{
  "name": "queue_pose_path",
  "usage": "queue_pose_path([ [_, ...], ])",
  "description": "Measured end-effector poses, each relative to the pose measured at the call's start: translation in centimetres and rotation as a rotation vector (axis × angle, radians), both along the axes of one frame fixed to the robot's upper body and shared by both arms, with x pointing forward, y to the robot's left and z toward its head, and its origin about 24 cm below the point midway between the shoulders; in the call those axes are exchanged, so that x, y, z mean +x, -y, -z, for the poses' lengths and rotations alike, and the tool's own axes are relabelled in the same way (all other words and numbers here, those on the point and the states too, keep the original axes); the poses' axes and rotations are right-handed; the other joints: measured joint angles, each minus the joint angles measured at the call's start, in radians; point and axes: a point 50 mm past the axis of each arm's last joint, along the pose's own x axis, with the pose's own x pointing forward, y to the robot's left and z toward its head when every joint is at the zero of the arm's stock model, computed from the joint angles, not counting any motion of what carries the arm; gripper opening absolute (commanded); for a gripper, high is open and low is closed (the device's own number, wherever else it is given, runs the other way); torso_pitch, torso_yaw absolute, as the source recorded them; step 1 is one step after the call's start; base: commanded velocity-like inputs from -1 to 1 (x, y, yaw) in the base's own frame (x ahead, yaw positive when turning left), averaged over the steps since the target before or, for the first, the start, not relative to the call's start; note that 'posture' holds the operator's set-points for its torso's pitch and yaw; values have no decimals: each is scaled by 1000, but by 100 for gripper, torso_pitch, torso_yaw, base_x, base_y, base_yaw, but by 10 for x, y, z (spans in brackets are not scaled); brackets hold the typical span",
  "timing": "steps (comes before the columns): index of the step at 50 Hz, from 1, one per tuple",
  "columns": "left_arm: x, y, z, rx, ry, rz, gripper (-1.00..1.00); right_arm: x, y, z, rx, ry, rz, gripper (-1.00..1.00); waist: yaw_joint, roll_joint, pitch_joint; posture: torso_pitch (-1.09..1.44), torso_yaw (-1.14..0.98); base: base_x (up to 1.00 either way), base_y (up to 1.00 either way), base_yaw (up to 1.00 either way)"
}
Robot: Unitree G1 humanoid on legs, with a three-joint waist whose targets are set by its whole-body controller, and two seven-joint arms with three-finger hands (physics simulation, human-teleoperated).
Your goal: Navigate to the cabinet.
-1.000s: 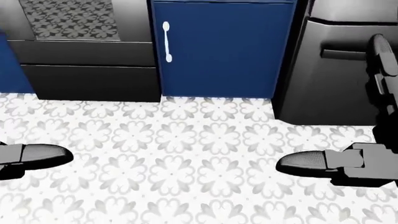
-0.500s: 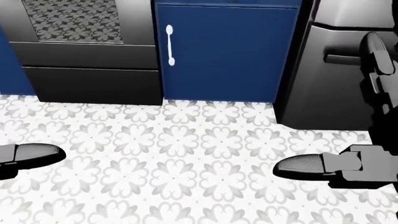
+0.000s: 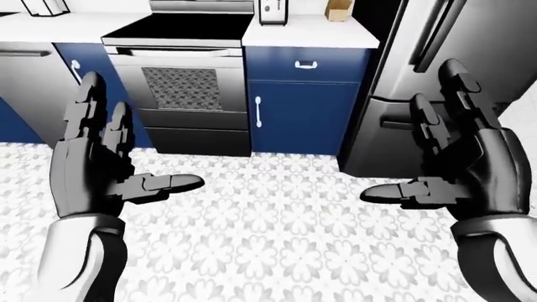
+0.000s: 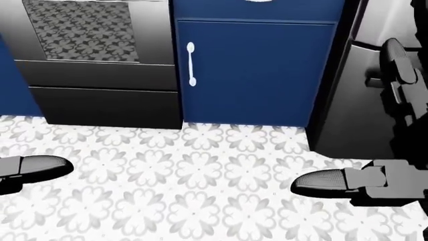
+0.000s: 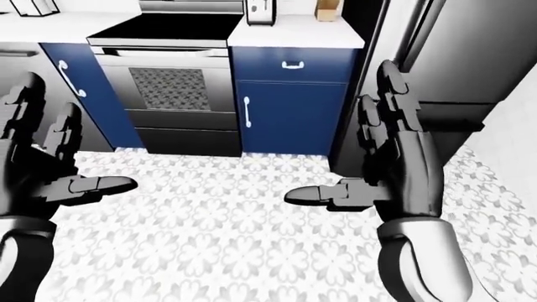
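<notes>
Both hands, left hand (image 3: 92, 167) and right hand (image 3: 466, 167), were spread open and empty above the patterned floor (image 3: 269, 233), facing the blue cabinet (image 3: 295, 116) between oven (image 3: 184, 94) and refrigerator (image 3: 436, 82).

The cabinet (image 3: 300, 116) at twelve o'clock is deep blue with white handles (image 3: 257, 112) and a white counter top (image 3: 309, 31). The oven (image 3: 183, 94) at eleven o'clock is black and steel-grey, its window (image 3: 181, 89) showing a floral lattice. The floor (image 3: 277, 220) is white tile with grey flower motifs. Both hands, left (image 3: 92, 167) and right (image 3: 466, 167), are glossy black.
</notes>
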Motion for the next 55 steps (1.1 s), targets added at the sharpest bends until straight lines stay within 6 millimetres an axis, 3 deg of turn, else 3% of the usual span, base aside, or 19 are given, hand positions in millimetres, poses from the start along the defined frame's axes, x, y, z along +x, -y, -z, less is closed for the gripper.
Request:
queue_pose_path([
  [3,-2,2,-4,9,29,6,100,-2,2,-3,2,27,15,100,5,-22,-13,0,0,41,0,0],
  [7,-3,4,-5,14,46,13,100,-3,3,-7,6,55,21,100,22,-60,-12,0,0,41,0,0],
  [10,-2,2,-6,13,47,9,100,-2,4,-7,6,53,24,100,22,-102,-22,0,0,39,0,0],
  [12,0,4,-2,0,28,23,100,0,7,-4,12,31,41,100,4,-92,4,0,0,30,0,0],
  [14,1,7,1,1,9,44,100,1,9,0,13,8,61,100,-7,-109,8,0,0,16,0,0],
  [16,1,7,0,2,10,45,100,1,9,-2,8,14,64,100,-11,-106,-8,0,0,14,0,0],
  [18,-1,5,-2,5,23,37,100,-1,8,-5,6,34,56,100,-12,-89,-14,0,0,14,0,0],
  [24,-2,6,-5,13,48,35,100,-3,9,-9,16,57,58,100,-18,-3,-19,0,0,14,0,0],
  [25,-1,4,-4,12,37,29,100,-2,8,-6,27,45,48,100,-9,-13,-17,0,0,13,0,0],
  [27,1,1,2,4,6,12,100,-1,5,-2,24,16,28,100,2,-8,-4,0,0,7,0,0],
  [29,1,1,1,6,5,7,100,-2,6,-3,18,19,29,100,2,-13,-12,0,0,3,0,0],
  [34,-2,5,-6,19,48,24,100,-4,8,-10,20,64,51,100,12,-63,14,0,0,4,0,0],
  [37,-1,4,-5,17,44,19,100,-4,8,-10,21,64,46,100,26,-112,5,0,0,3,0,0],
  [39,2,6,0,6,14,31,100,-2,9,-7,26,43,55,100,26,-95,9,0,0,2,0,0],
  [43,2,6,0,9,8,40,100,0,11,-5,26,24,67,100,17,-75,-7,0,0,3,0,0],
  [48,0,7,-3,14,35,38,100,-2,11,-7,26,44,67,100,10,-70,-19,0,0,3,0,0],
  [55,2,5,1,10,17,31,100,-2,11,-5,26,39,61,100,5,-73,-16,0,0,3,0,0],
])
